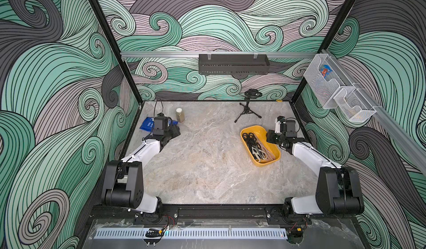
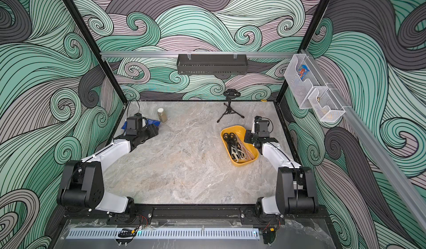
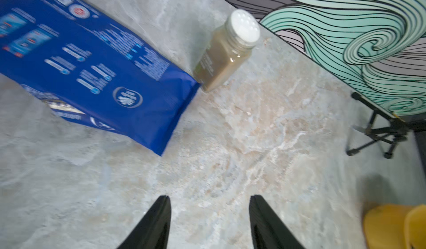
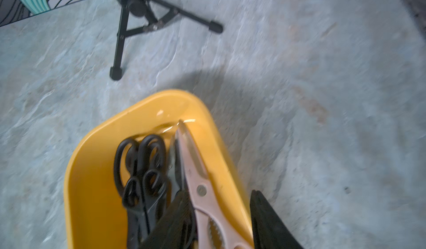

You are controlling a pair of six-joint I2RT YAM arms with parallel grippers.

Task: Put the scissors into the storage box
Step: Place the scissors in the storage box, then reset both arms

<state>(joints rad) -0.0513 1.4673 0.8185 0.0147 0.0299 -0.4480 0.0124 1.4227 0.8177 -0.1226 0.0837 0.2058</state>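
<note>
Scissors [image 4: 143, 174] lie piled in the yellow storage box [image 4: 92, 190], pink pair [image 4: 198, 181] nearest the wall. I see R gripper [image 4: 219, 193] w/ jaws apart, gripping nothing, straddling the box rim. L gripper [image 3: 209, 197] is wide over the table [image 3: 230, 144].

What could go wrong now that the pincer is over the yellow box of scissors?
The right pincer stands open astride the wall of the yellow plastic storage box, so pulling away sideways might drag or tip it. The pale pink scissors lie along that wall, right in the pincer's open gap, so it could snag them and lift them out.
</note>
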